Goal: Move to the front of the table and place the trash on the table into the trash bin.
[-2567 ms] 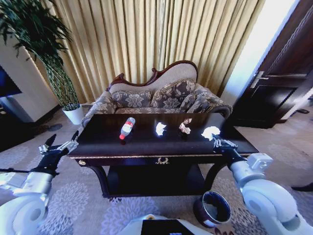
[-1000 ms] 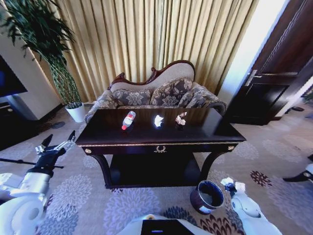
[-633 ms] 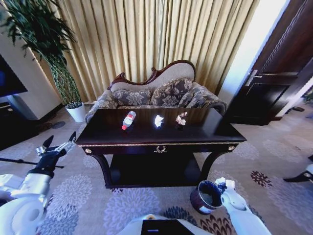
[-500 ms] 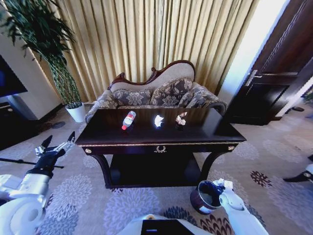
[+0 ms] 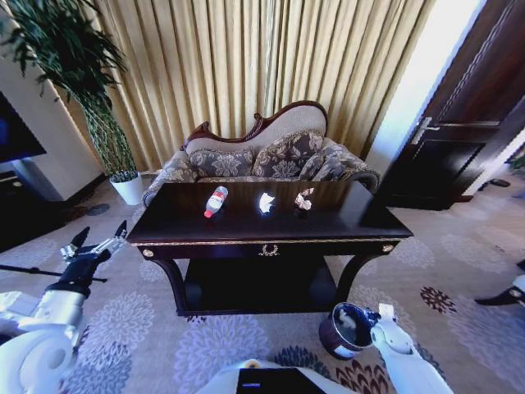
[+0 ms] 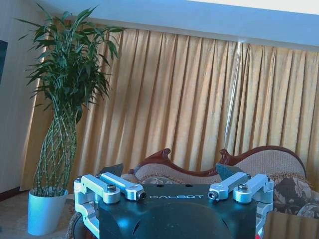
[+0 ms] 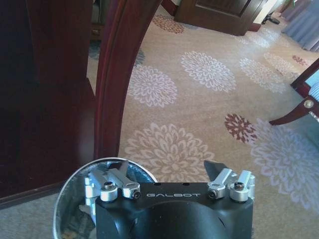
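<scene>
A floral-patterned sofa with a curved dark wooden frame (image 5: pixel 262 156) stands against long pleated golden curtains (image 5: pixel 262 66). At one side a tall green leafy plant with a woven stem (image 5: pixel 78 90) rises from a white round pot (image 5: pixel 127 189). A dark wooden door with a metal handle (image 5: pixel 459 139) stands at the other side. Beige carpet with pale flower medallions (image 5: pixel 221 341) covers the floor.

The robot backed away from the table (image 5: pixel 353 215), so the whole head view widened. The crumpled white paper that lay near the table's right front edge was gone from it. The right gripper (image 5: pixel 380 316) dropped from that edge to the rim of the trash bin (image 5: pixel 338 338), fingers spread.
</scene>
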Available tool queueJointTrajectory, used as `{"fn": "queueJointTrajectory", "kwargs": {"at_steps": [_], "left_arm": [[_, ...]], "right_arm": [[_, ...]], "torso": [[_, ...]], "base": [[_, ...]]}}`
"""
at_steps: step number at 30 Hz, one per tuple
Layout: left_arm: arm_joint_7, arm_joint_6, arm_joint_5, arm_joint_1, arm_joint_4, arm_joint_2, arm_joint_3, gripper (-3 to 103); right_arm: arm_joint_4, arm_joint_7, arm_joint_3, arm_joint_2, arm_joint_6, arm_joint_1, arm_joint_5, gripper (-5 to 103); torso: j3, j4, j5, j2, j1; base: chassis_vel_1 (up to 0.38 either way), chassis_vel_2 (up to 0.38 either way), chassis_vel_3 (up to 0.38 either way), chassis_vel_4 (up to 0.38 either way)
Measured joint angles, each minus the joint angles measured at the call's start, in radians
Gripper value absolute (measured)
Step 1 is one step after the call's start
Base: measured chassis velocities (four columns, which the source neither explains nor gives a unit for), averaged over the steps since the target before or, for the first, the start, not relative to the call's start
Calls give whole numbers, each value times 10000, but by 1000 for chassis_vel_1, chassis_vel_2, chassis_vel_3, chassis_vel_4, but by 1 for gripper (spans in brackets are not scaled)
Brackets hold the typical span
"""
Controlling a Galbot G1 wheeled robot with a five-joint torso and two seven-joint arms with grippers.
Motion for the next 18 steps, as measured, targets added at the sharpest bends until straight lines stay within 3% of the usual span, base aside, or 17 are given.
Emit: {"fn": "queueJointTrajectory", "kwargs": {"at_steps": [3, 7, 12, 14, 17, 18], "left_arm": [[3, 7, 0, 6, -4, -21, 46, 100], [7, 9, 0, 12, 28, -22, 67, 100], [40, -6, -1, 55, 152, 104, -24, 100], [41, -10, -14, 53, 167, 129, -49, 100], [46, -14, -58, 17, 207, 144, -43, 100], [46, -14, -58, 17, 207, 144, -43, 100]], "right_arm": [[662, -37, 277, 140, -39, -262, 189, 98], [1499, -245, 645, 242, 172, -593, 366, 100], [3733, -889, 1647, 414, 887, -1796, 624, 100], [4370, -967, 1874, 415, 878, -2043, 817, 100], [6921, -1036, 2484, 170, 436, -2753, 1823, 100], [6921, -1036, 2484, 170, 436, -2753, 1823, 100]], "torso": [[0, 0, 2, -1, 0], [0, 2, 0, -1, 0], [-1, -4, 1, 0, -1], [-1, -5, 1, 0, -1], [-1, 0, -2, 0, -1], [-1, 0, -2, 0, -1]], "base": [[0, 0, 0, 0], [0, 0, 0, 0], [0, 0, 0, 0], [0, 0, 0, 0], [0, 0, 0, 0], [0, 0, 0, 0]]}}
